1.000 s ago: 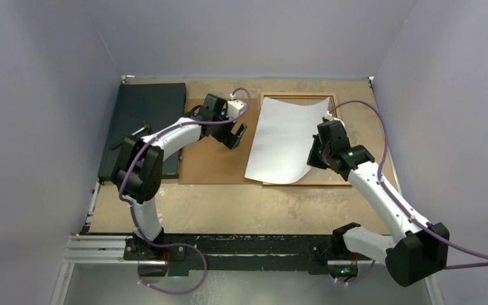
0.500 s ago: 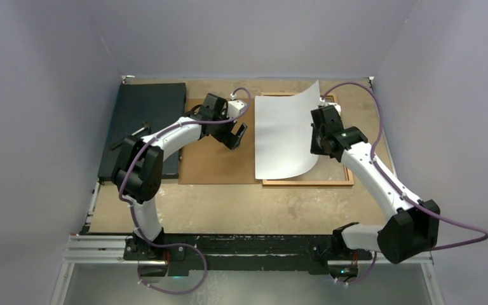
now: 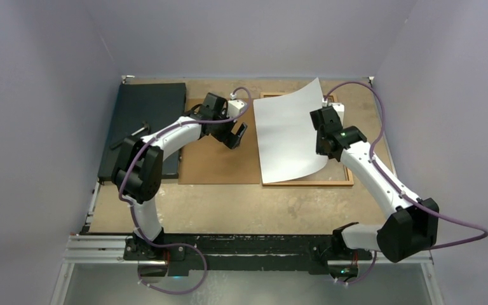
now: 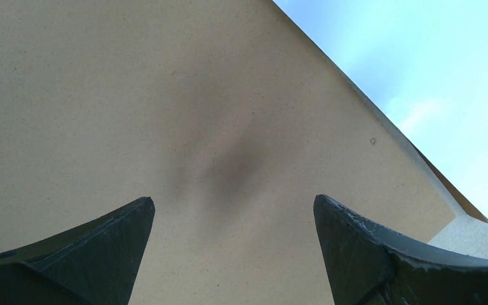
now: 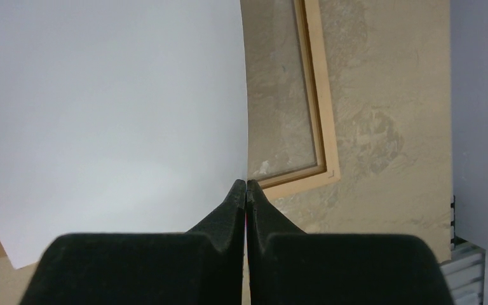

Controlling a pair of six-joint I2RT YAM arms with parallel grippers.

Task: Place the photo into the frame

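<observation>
1. The right claw point(image 5: 246, 184) is pressed fully together, pinching the right-hand edge of the photo point(image 5: 108, 114). The sheet runs straight into the seam between the two fingers.
2. The photo point(image 3: 289, 136) shows only its blank white side from above, and the printed side cannot be seen. It is bowed: its far right corner stands up off the worktop point(image 3: 241, 206), and its near edge hangs low by the frame's near rail.
3. The frame point(image 3: 305, 183) lies flat at the far right of the worktop, with its long sides running from the near edge towards the far edge. The photo hangs over its left part and hides the left rail. The near rail and a strip along the right side stay in view.
4. In the right wrist view, the frame point(image 5: 314, 114) shows one corner and one long rail just beside the photo's edge. Whether the sheet touches the frame anywhere, I cannot tell.
5. The left claw point(image 3: 236, 135) is spread wide and grips nothing. It hangs over the brown backing board point(image 3: 219, 162), a little right of its middle.
6. In the left wrist view, the two fingertips of the left claw point(image 4: 234, 210) stand well apart, with bare backing board point(image 4: 133, 95) filling the gap between them.
7. The backing board lies flat just left of the frame.
8. A dark mat point(image 3: 146, 121) lies at the far left corner, next to the board.
</observation>
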